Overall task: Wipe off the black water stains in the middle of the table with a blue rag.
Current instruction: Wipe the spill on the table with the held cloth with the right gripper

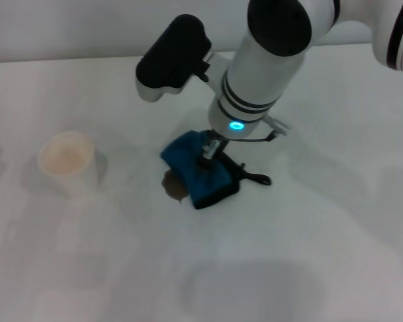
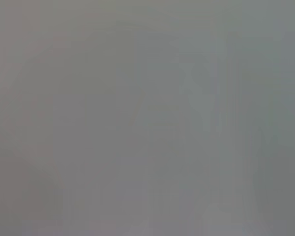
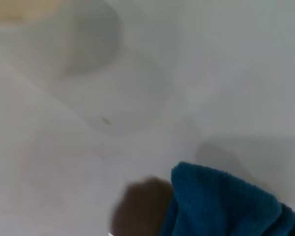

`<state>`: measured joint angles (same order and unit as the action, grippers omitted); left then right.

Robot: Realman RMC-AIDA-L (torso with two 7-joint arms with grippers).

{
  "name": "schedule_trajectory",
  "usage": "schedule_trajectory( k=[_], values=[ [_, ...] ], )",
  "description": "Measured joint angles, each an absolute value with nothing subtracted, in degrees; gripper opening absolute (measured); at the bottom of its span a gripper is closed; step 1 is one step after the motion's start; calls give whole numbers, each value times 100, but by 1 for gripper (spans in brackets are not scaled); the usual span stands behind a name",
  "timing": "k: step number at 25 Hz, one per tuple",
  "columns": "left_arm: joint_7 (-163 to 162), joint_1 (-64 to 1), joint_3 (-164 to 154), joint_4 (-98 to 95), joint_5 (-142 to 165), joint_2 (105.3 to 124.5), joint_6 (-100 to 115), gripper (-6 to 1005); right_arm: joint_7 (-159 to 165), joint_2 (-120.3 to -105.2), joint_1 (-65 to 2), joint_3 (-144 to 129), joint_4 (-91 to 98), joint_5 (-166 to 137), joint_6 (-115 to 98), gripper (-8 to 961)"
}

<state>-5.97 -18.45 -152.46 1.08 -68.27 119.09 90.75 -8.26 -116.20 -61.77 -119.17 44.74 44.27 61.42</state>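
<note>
While part of the brown water stains [image 1: 174,186] still shows at the edge of the blue rag [image 1: 200,172], the wiping looks only partly done; the cloth covers the rest of the blotch near the middle of the white worktop [image 1: 309,228]. Reaching down steeply from the upper right, the right gripper [image 1: 211,151] presses on the rag and seems clamped on its folds. A white cup [image 1: 67,162] stands well apart. No left gripper is visible.
</note>
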Motion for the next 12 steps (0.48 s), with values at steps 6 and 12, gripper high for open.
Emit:
schedule_trajectory(
  k=[6,12],
  values=[
    [-597,-1750,-15249,93,-6741,11909,9128,893,-1012,-11619,-6272,-12054,4350,4665,5344,92],
    [-597,-1603,-15228,-164,-6761,11909,9246,893,-1190,-11619,-6160,-12393,4044,4636,4505,92]
  ],
)
